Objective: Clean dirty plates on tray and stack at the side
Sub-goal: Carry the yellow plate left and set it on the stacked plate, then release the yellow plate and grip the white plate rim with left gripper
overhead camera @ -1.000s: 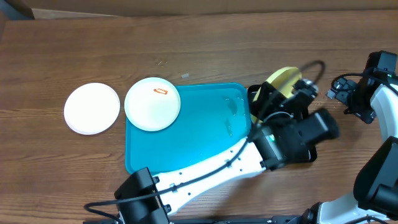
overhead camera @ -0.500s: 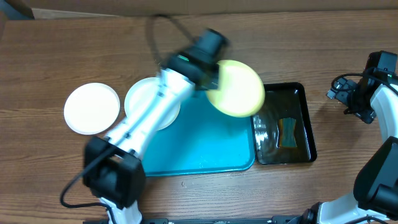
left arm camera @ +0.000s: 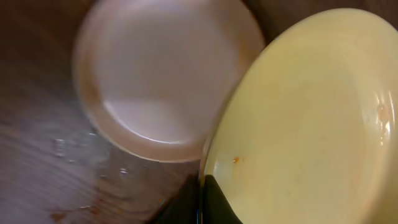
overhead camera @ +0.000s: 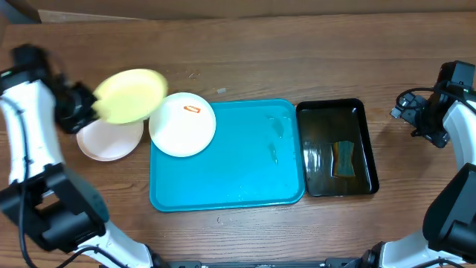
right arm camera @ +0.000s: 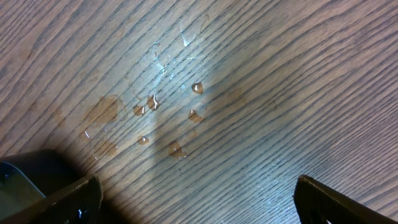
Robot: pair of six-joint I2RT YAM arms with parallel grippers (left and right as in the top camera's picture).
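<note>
- Left jaws are closed on the rim of the pale yellow-green plate (overhead camera: 132, 94). In our left wrist view one dark finger (left arm camera: 200, 200) pinches that rim at the bottom edge.
- We see the held plate (left arm camera: 311, 124) lifted off the worktop (overhead camera: 297, 67) and tilted, out past the left end of the turquoise tray (overhead camera: 230, 175). Its face carries one tiny orange speck (left arm camera: 235, 160).
- Directly beneath it lies a plain white plate (overhead camera: 108, 143), flat on the worktop just left of the tray. The yellow-green plate hides its far edge from overhead. In our wrist view the held rim overlaps its edge, with water drops (left arm camera: 59, 146) on the wood beside it.
- Next comes the second white plate (overhead camera: 182, 124), resting over the tray's far left corner with part of it hanging past the rim. It has a small orange-red smear (overhead camera: 192, 109) near its far edge and lies just beside the plain plate.
- Across the tray, wet streaks (overhead camera: 277, 128) show near its far right corner.
- Against the tray's right end we see a glossy black tray (overhead camera: 366, 110) holding a sponge (overhead camera: 343, 158).
- Right jaws stand wide open with nothing between them, well to the right of the tray beyond the black one, over worktop (right arm camera: 280, 93) dotted with water drops (right arm camera: 168, 118).
</note>
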